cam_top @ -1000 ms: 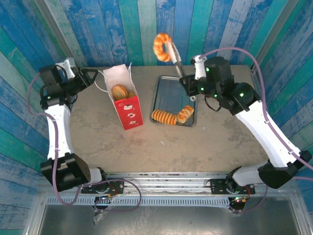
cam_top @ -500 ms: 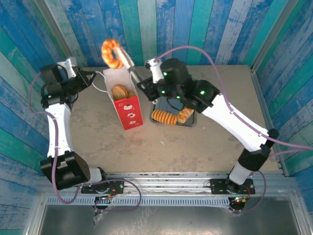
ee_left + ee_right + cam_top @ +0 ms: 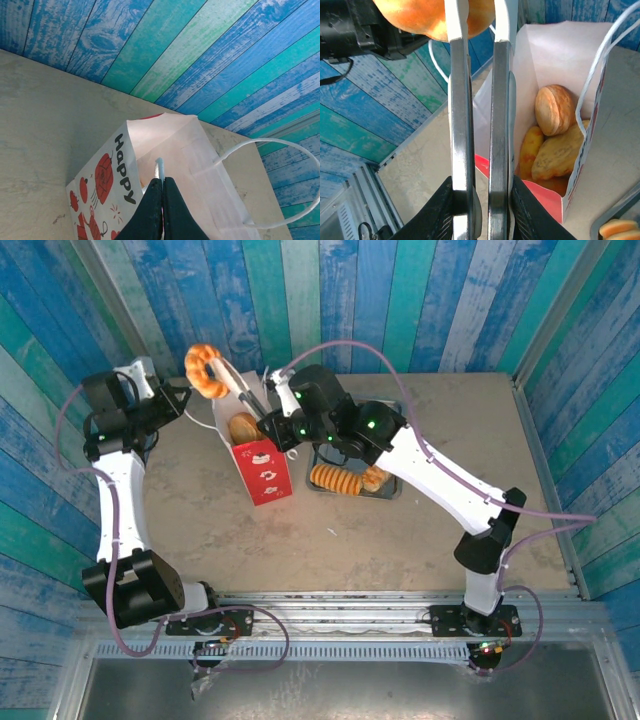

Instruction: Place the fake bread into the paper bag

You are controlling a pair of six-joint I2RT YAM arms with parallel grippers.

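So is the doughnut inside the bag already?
No, the doughnut is up in the air, pinched in the metal tongs, outside the open paper bag.

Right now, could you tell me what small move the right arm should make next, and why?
Probably ease the tongs back until the ring doughnut hangs over the open paper bag; it looks past its far-left rim, so releasing would likely miss.

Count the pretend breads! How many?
6. Ring doughnut in the tongs; round bun and two more pieces in the paper bag; long loaf and croissant on the grey tray. More may hide in the bag.
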